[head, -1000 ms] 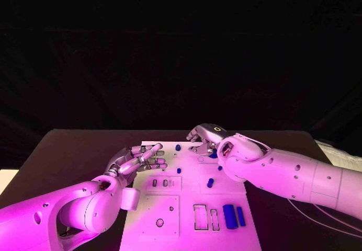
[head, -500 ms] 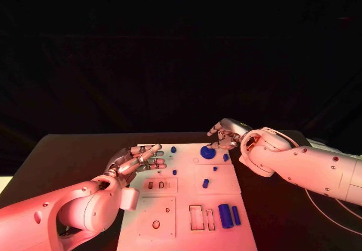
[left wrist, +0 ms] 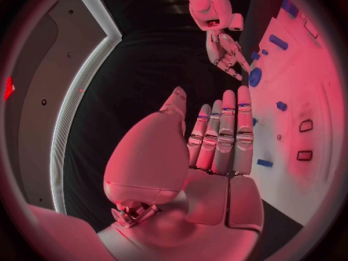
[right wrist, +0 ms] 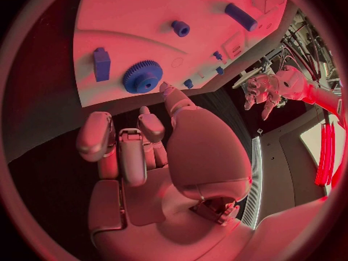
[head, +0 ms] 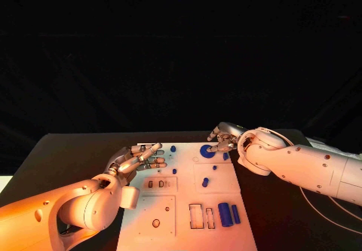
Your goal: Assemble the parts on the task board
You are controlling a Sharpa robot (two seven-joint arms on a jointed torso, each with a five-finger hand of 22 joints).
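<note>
Task board [head: 184, 209] lies in the middle of the table, with long blue parts [head: 230, 214] near. Left hand [head: 139, 159] hovers with fingers spread, holding nothing. Farther, the blue gear [head: 206, 151] sits just beside the right hand [head: 224, 138], which holds nothing, fingers curled. The hand should press it squarely.

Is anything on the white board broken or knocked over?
Nothing looks broken or spilled. The task board lies flat, the blue gear sits on it by the right hand, and the left hand holds nothing.
</note>
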